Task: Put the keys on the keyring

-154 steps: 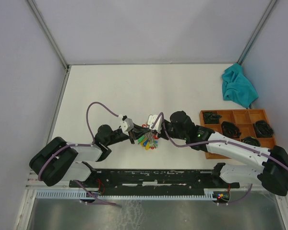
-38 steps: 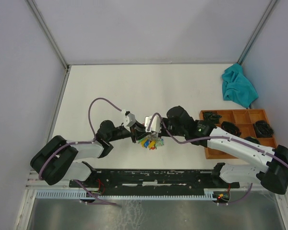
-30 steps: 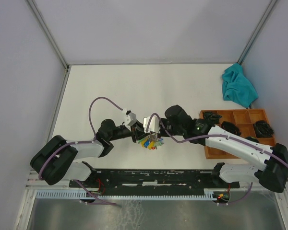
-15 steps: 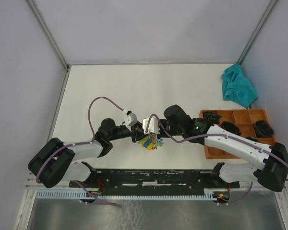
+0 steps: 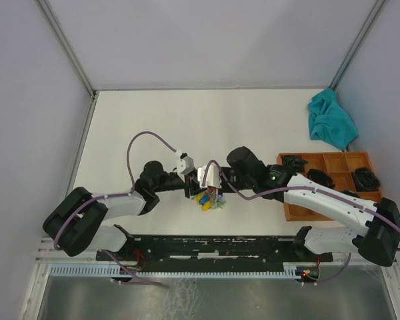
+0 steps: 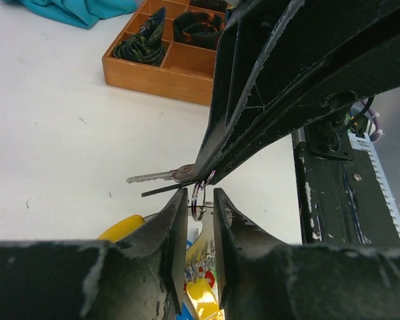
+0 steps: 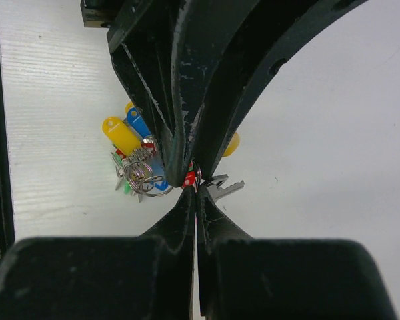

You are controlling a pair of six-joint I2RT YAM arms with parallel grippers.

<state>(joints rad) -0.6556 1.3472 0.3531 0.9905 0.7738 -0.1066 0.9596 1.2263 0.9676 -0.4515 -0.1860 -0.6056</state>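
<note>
The keyring [image 5: 211, 202] hangs as a bunch of yellow, blue, red and green tags between the two arms at the table's near middle. My right gripper [image 7: 195, 190] is shut on a silver key [image 7: 225, 189]; the key's blade [image 6: 152, 177] points away and its head shows beside the fingertips. My left gripper [image 6: 200, 198] meets it tip to tip, its jaws a narrow gap apart. A small silver ring [image 6: 198, 197] stands edge-on in that gap, with the tags [image 6: 203, 297] hanging below. I cannot tell whether the ring touches the pads. A wire ring [image 7: 145, 179] shows beside the left fingers [image 7: 177, 100].
A wooden tray [image 5: 320, 155] with dark items in its compartments stands at the right, under the right forearm. A teal cloth [image 5: 331, 121] lies at the far right edge. A black rail [image 5: 213, 247] runs along the near edge. In the left wrist view the tray [image 6: 161, 73] is behind the jaws.
Over the last seconds the right gripper has crept left and the left wrist has edged right, so the two tips now meet over the bunch of tags.
</note>
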